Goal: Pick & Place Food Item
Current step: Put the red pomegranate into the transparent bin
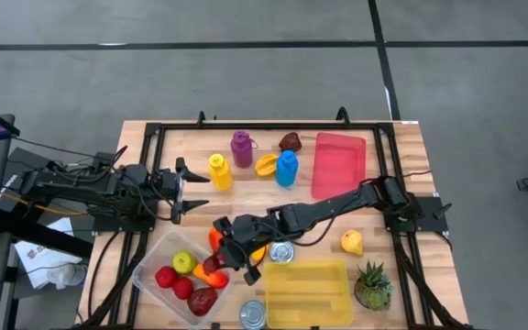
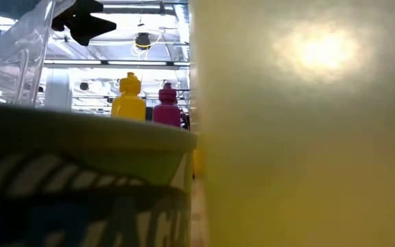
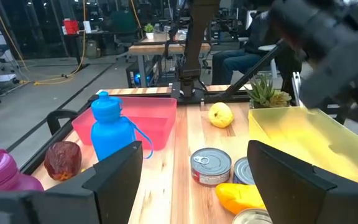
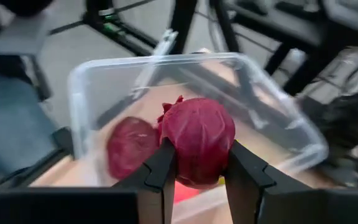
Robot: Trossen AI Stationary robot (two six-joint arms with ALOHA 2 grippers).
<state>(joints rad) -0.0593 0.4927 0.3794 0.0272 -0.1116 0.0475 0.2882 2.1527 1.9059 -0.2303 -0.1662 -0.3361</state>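
A dark red fruit sat clamped between my right gripper fingers, above the clear container, at its three o'clock rim. More red fruit and a green one lay inside. My left gripper waited with fingers spread at the container's twelve o'clock. Cans, bottles and trays crowded the wooden table

Blue bottle stands beside red tray.
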